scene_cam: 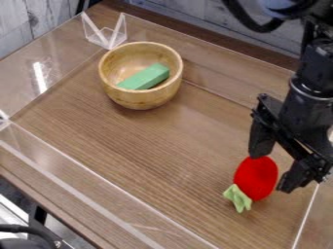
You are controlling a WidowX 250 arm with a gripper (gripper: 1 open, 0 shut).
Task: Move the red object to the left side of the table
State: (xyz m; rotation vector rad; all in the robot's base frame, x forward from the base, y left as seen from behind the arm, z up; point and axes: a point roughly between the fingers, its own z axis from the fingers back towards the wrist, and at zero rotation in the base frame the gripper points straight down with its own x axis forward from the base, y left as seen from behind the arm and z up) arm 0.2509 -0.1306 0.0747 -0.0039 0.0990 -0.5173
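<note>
Red fruit toy (256, 177): lying on the table (156, 146) at the near right, close to the clear right wall; light green leafy stub (239, 198) pointing toward the near edge. Not held.

Fingers (266, 136): black, spread wide, pointing down, hanging just above and slightly right of the red fruit toy; gripping nothing. Contact between the right finger's tip and the toy not decidable from this angle.

Wooden bowl (140, 76): far left part of the table, well apart from the toy.

Green block (143, 77): lying inside the wooden bowl.

Table: brown wood grain, edged by low clear walls (53, 185).
</note>
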